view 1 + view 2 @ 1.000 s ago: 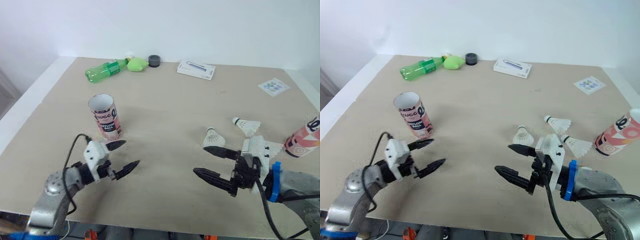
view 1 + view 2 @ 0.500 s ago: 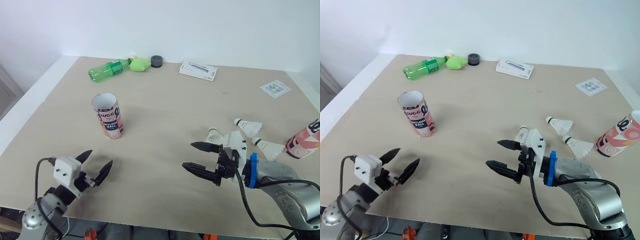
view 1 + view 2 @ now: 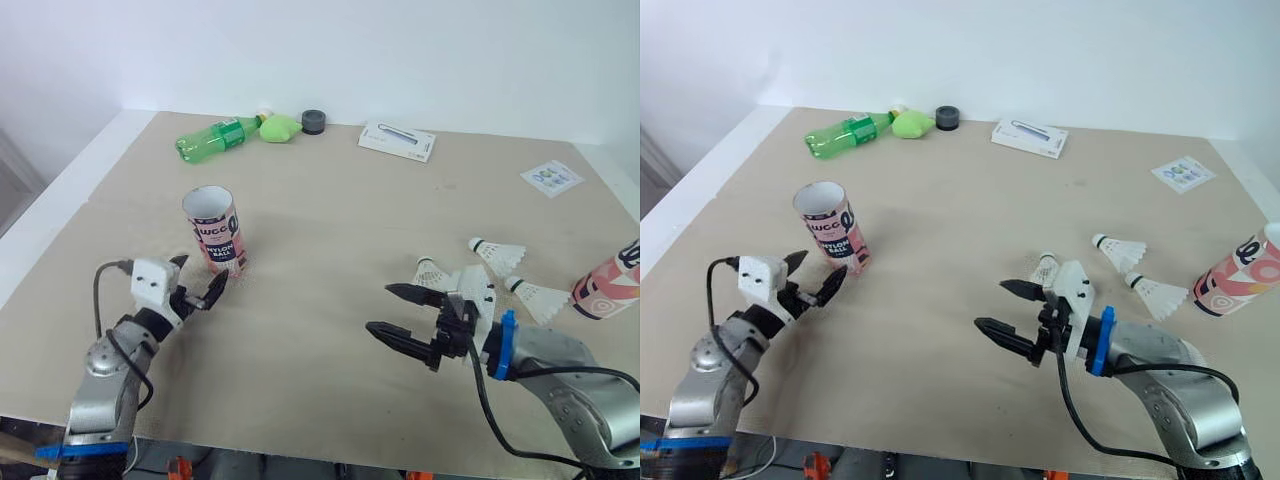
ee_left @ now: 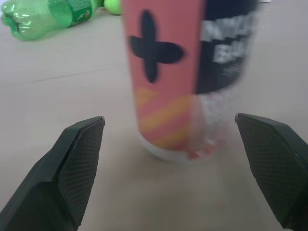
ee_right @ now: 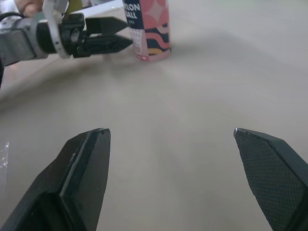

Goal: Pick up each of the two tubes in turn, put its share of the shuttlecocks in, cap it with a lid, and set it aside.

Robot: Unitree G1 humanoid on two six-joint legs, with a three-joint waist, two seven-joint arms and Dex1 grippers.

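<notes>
Left gripper (image 3: 200, 275): wide open, empty; tube (image 3: 215, 230) stands upright just ahead of its fingers, untouched, so you line up a side grasp | right gripper (image 3: 378, 308): wide open, empty; shuttlecocks (image 3: 496, 250) just behind it, within reach for loading.

I've got the tan table (image 3: 330, 210) carrying an upright tube (image 3: 218, 232), a second tube (image 3: 608, 284) at its right edge, three shuttlecocks (image 3: 496, 250), a green bottle (image 3: 214, 138), a dark lid (image 3: 314, 122) and a white box (image 3: 396, 140).
</notes>
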